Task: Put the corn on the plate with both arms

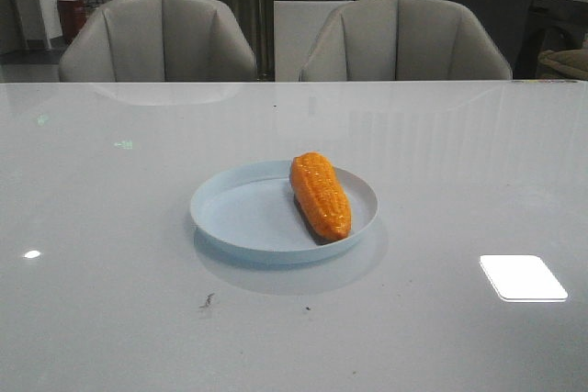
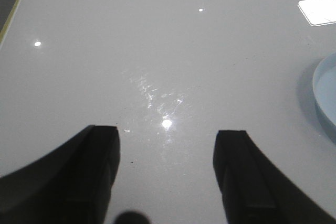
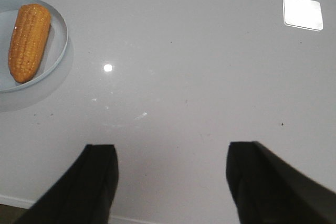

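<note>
Orange bumpy corn cob [image 1: 321, 196] lies inside the round pale-blue plastic plate [image 1: 241, 218]; left hand [image 2: 167, 153] hovers part open and right hand [image 3: 172, 169] open, empty, best kept clear.

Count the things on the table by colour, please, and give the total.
Orange: 1, the corn
Pale blue: 1, the plate that holds it
Total: 2
</note>
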Motion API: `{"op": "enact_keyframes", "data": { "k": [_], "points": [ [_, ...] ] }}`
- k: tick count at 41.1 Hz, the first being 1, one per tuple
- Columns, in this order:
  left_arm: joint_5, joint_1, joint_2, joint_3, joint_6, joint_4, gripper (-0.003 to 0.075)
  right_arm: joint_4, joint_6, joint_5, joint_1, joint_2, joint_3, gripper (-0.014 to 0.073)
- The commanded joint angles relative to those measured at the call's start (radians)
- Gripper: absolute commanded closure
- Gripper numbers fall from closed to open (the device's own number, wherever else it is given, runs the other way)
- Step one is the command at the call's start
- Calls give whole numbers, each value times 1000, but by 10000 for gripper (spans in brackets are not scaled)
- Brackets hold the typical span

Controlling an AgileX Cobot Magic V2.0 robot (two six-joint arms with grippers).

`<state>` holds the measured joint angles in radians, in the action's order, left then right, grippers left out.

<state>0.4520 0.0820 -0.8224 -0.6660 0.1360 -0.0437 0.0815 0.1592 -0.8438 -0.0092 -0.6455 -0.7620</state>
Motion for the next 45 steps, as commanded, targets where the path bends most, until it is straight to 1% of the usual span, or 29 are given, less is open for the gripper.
{"op": "enact_keyframes", "data": {
  "k": [1,18,23,26,27,35,36,37,40,45],
  "points": [
    [-72,0,4,-27,-11,0,267,4,0,69,-2,1,-25,52],
    [-72,0,4,-27,-11,2,267,4,0,69,-2,1,-25,52],
    [-84,17,20,-27,-11,2,275,4,0,69,-2,1,-25,52],
    [-86,19,56,-27,-11,2,333,4,0,69,-2,1,-25,52],
    [-86,19,73,-27,-11,2,376,4,0,69,-2,1,-25,52],
    [-97,19,226,-20,-11,2,629,4,0,69,-2,1,-25,52],
    [-105,19,255,-9,-11,2,638,4,0,69,-2,1,-25,52],
    [-126,19,278,2,-11,2,627,4,0,69,-2,1,-25,52],
    [-210,19,364,61,-11,2,624,4,0,69,-2,1,-25,52],
    [-402,19,530,215,-13,2,624,4,0,69,-2,1,-25,52]
  ]
}}
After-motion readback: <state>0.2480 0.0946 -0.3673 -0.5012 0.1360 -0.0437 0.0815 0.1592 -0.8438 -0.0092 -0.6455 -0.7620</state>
